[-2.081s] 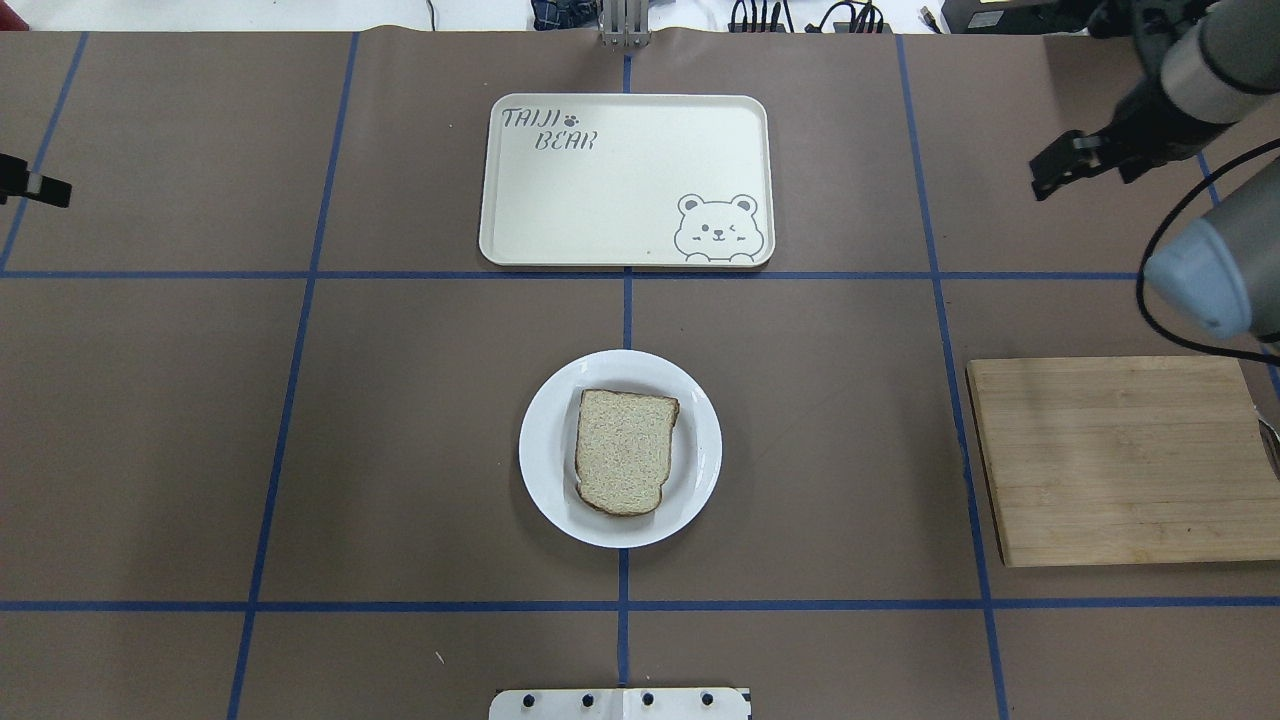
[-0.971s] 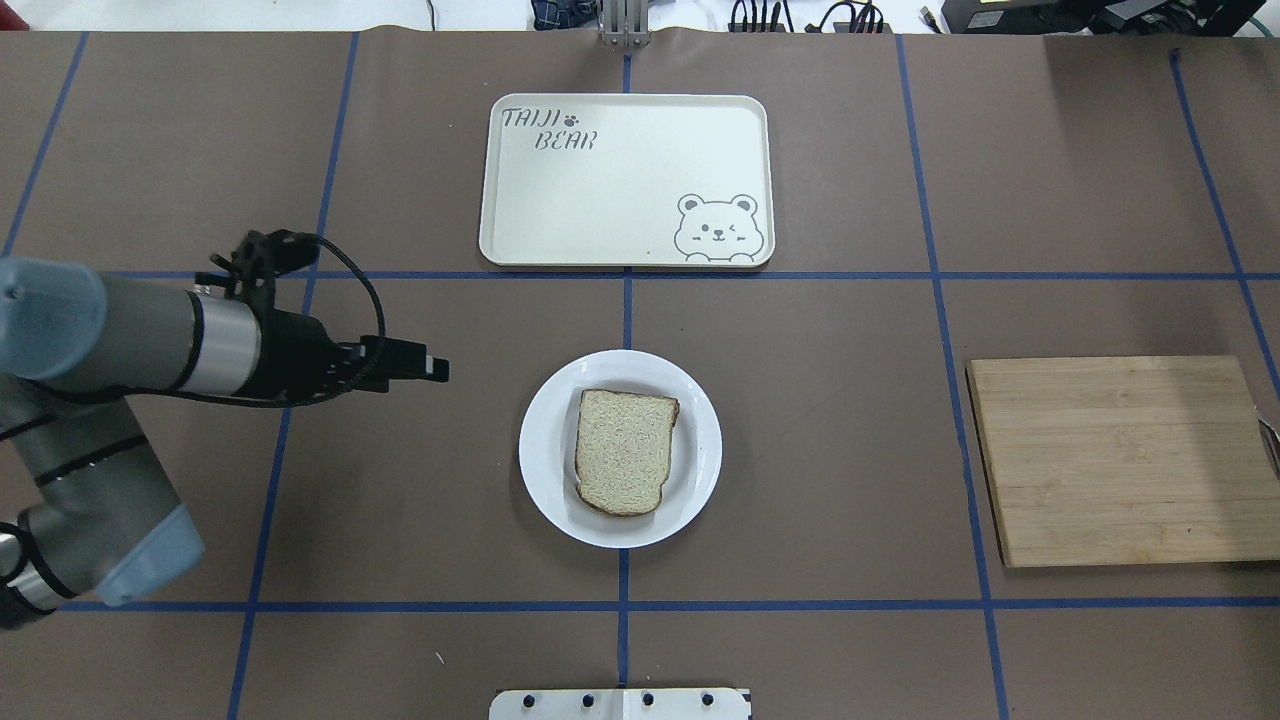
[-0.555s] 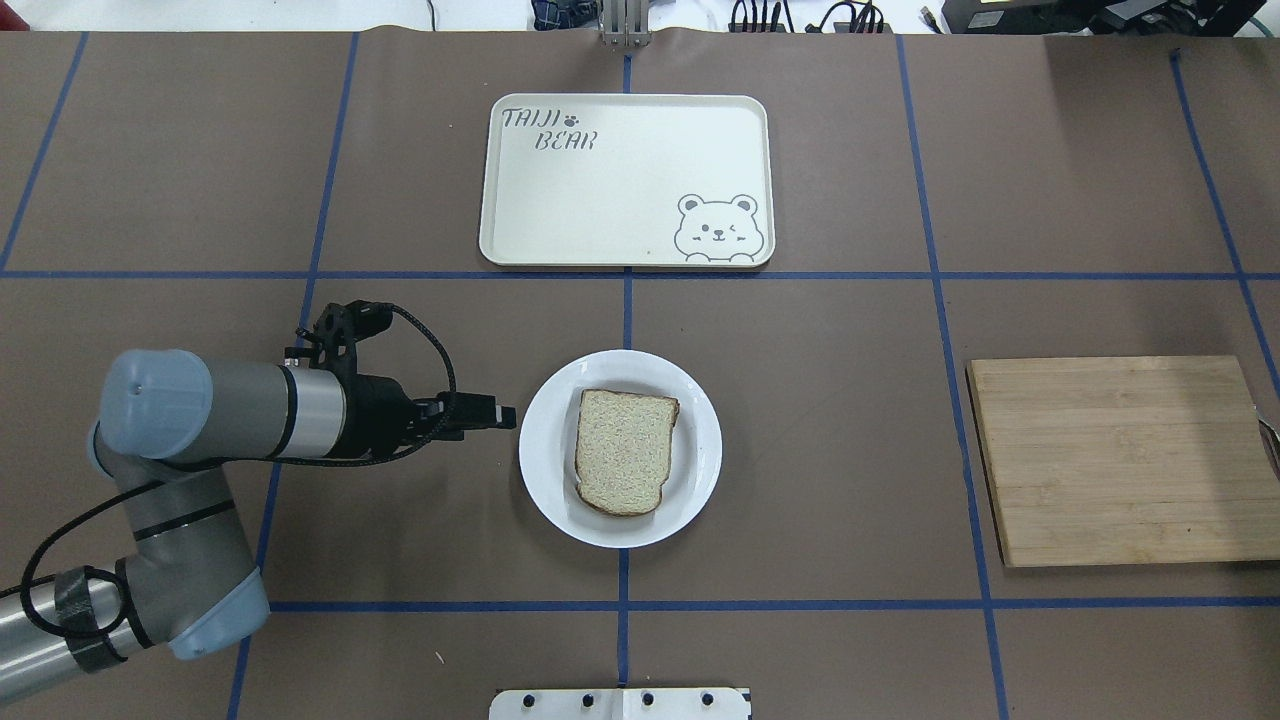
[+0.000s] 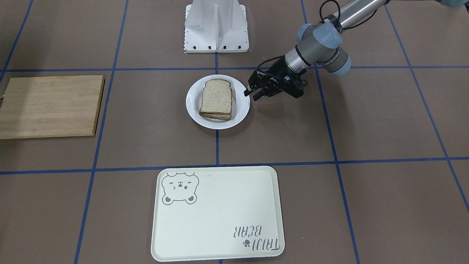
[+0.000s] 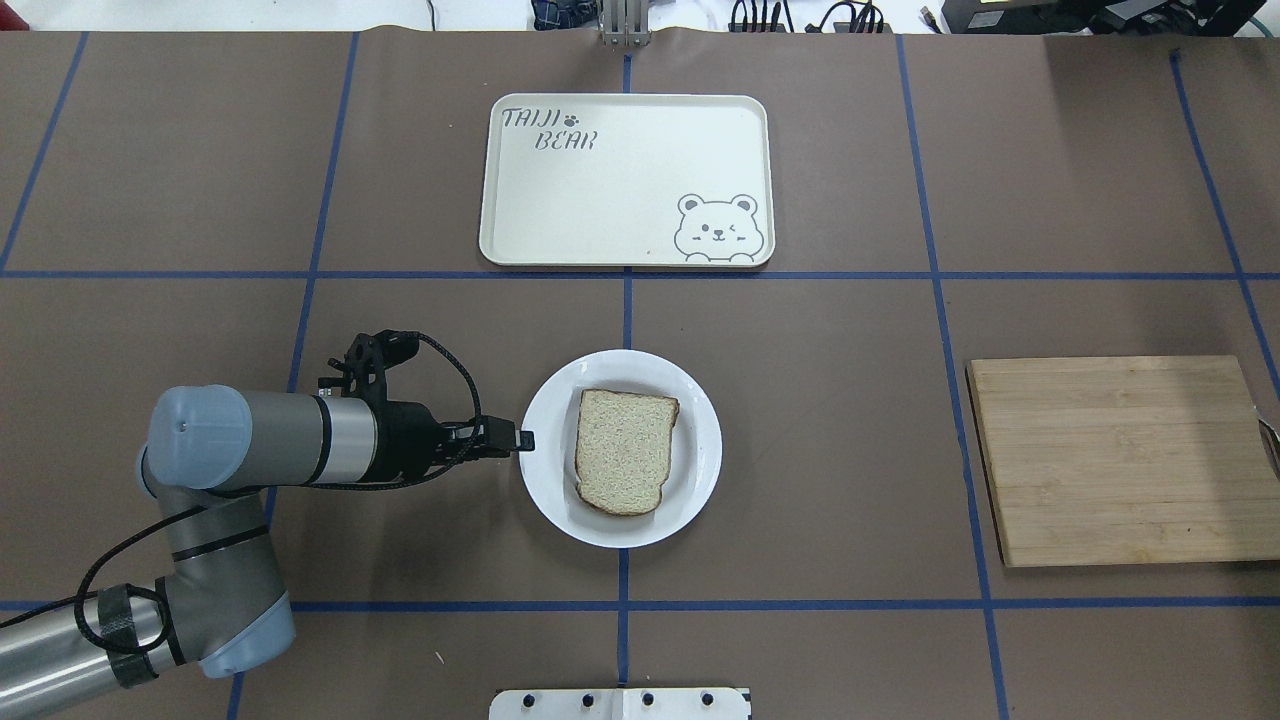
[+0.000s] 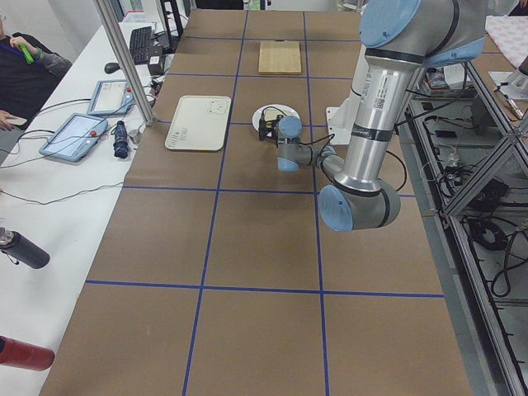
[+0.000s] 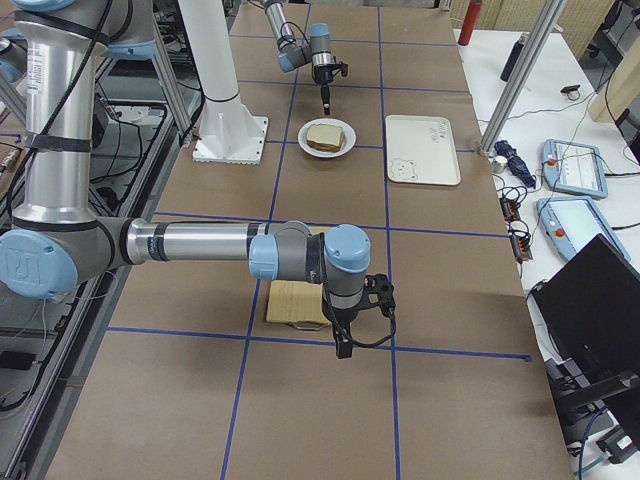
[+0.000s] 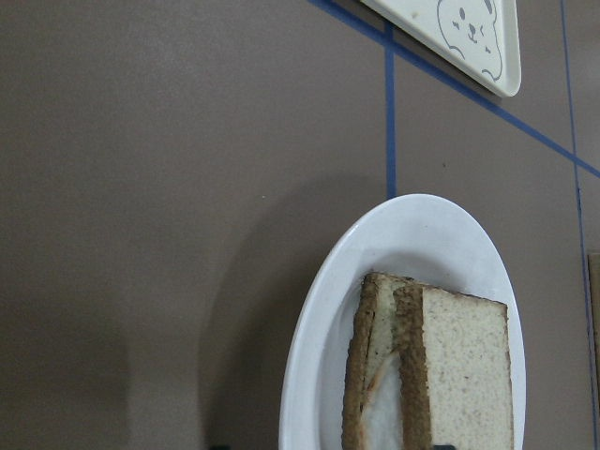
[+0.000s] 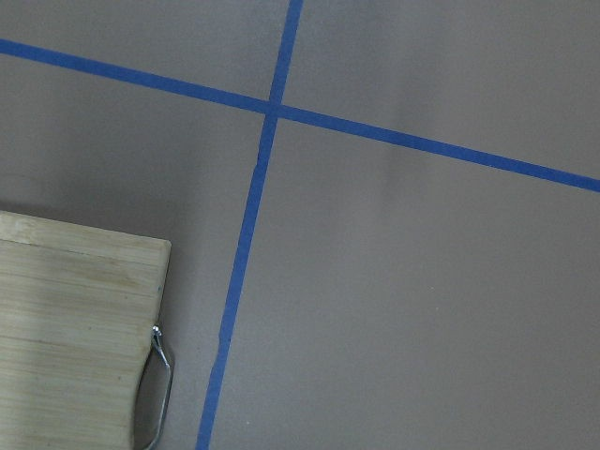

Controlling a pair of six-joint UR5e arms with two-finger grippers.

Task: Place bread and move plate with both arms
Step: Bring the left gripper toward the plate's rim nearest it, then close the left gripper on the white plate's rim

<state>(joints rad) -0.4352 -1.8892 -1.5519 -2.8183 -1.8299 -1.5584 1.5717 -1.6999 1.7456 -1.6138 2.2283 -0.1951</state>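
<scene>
The bread [image 5: 625, 450] lies as the top slice of a stack on the white plate [image 5: 700, 485] at the table's middle. In the left wrist view the bread [image 8: 464, 366] sits on a second slice with something white between them, on the plate [image 8: 319, 356]. My left gripper [image 5: 522, 440] is level with the plate's left rim. In the front view it [image 4: 252, 94] is open, its jaws at the rim of the plate [image 4: 192, 106], beside the bread [image 4: 217, 97]. My right gripper [image 7: 343, 346] shows only in the right side view, so I cannot tell its state.
A cream bear tray [image 5: 625, 180] lies beyond the plate. A wooden cutting board [image 5: 1120, 460] with a metal handle [image 9: 159, 394] lies at the right; my right arm hangs near its outer end. The robot's white base [image 4: 216, 29] stands in front of the plate.
My left arm has swung in from the left edge and reached right, bringing its gripper to the plate's rim. My right arm has left the overhead view. Bread and plate have not moved.
</scene>
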